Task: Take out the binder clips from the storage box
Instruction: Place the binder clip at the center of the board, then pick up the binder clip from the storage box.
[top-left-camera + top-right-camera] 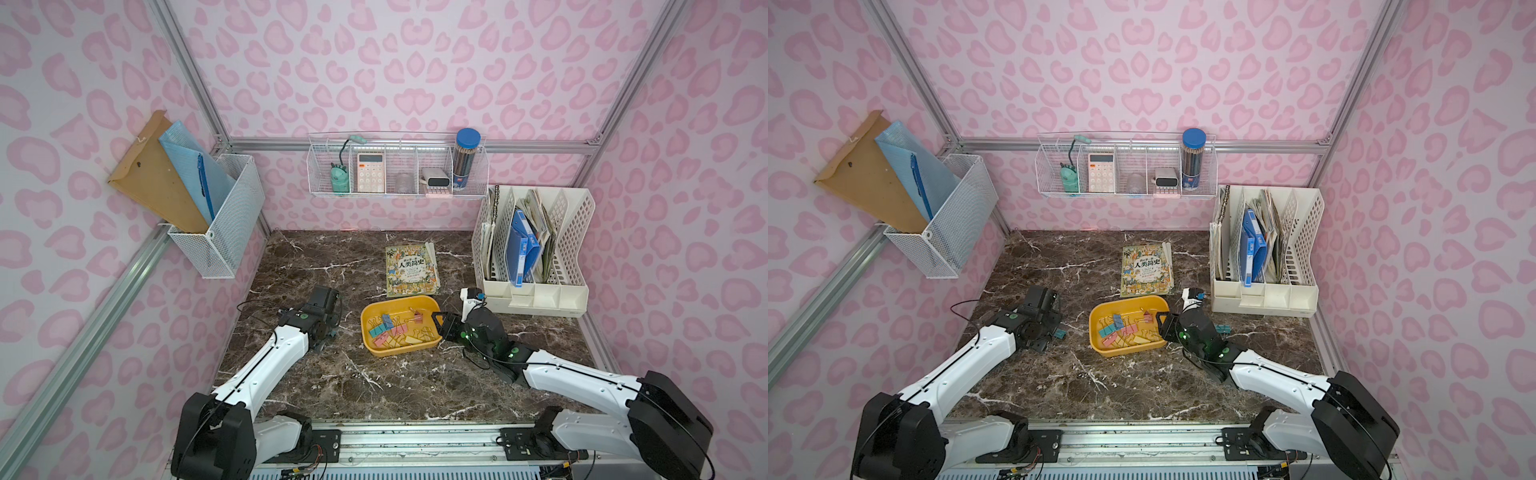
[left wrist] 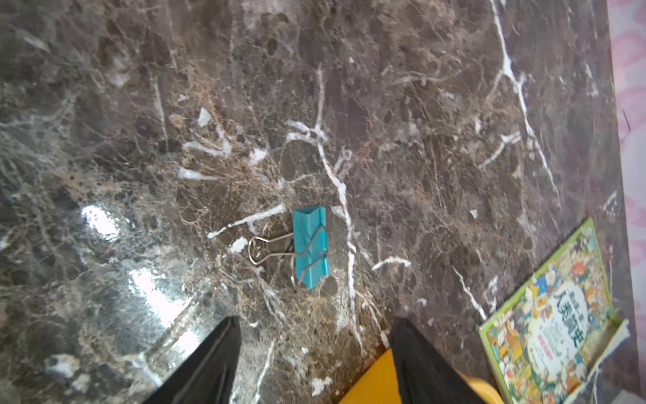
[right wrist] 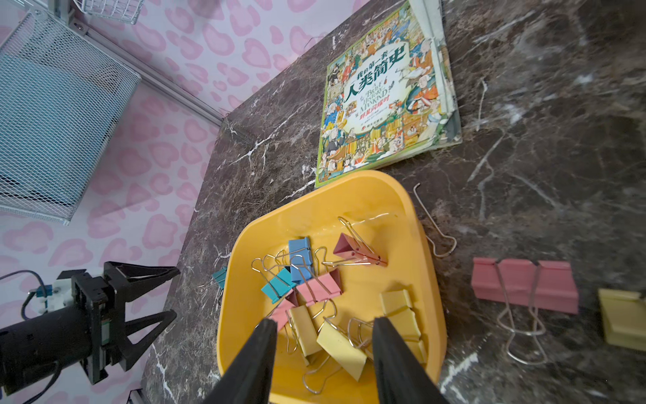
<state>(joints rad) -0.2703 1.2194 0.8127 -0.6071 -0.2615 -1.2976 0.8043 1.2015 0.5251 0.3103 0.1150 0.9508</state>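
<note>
The marble table (image 1: 332, 386) carries the book (image 1: 411, 270) just behind the box (image 1: 366, 332), which sits mid-table between the two arms. The left gripper (image 2: 316, 321) hangs just off the box's left side, jaws spread and holding nothing, above a teal clip (image 2: 310, 245) lying free on the table. The right gripper (image 3: 325, 321) is over the box's right end, jaws parted and empty, its fingertips (image 3: 269, 328) poised over the yellow clips (image 3: 341, 346); whether they touch cannot be told. Most clips (image 3: 314, 286) lie heaped in the box, wire loops interlaced. A pink clip (image 3: 524, 288) and another yellow one (image 3: 622, 318) rest on the table right of the box, and a loose wire (image 3: 433, 227) lies beside its rim. The step in hand looks like the right gripper's next pick. It should come down with the pads straddling one clip's body rather than the slippery loops, well inside the box wall, close firmly, then lift slowly, since hooked handles could drag neighbours along or shift the light box.
</note>
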